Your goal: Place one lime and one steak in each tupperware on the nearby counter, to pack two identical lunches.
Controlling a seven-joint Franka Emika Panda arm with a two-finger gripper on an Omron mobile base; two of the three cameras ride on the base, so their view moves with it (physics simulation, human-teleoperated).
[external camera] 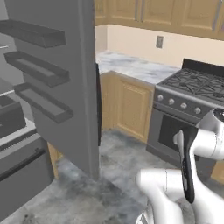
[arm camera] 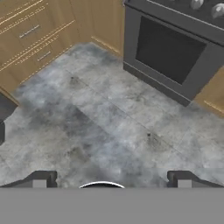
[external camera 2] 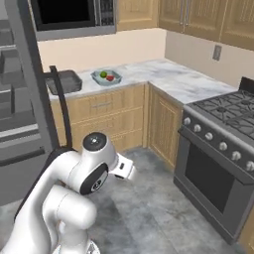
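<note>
On the marbled counter (external camera 2: 163, 74) a pale blue-grey tupperware (external camera 2: 106, 77) holds a green lime (external camera 2: 103, 74) and a red steak (external camera 2: 110, 78) side by side. A dark grey tupperware (external camera 2: 66, 82) stands to its left, partly behind the fridge door's edge; its inside looks plain dark. The same counter (external camera: 131, 65) shows beside the stove in the left base view. My gripper (arm camera: 111, 181) hangs over the kitchen floor, far from the counter, open, with nothing between its wide-set fingertips (arm camera: 43, 179).
An open grey fridge door (external camera: 65, 87) with shelf bins stands at the left. A black gas stove (external camera 2: 223, 144) with its oven door (arm camera: 170, 52) is on the right. Wooden cabinets (external camera 2: 109, 114) run under the counter, with a microwave (external camera 2: 69, 15) above it.
</note>
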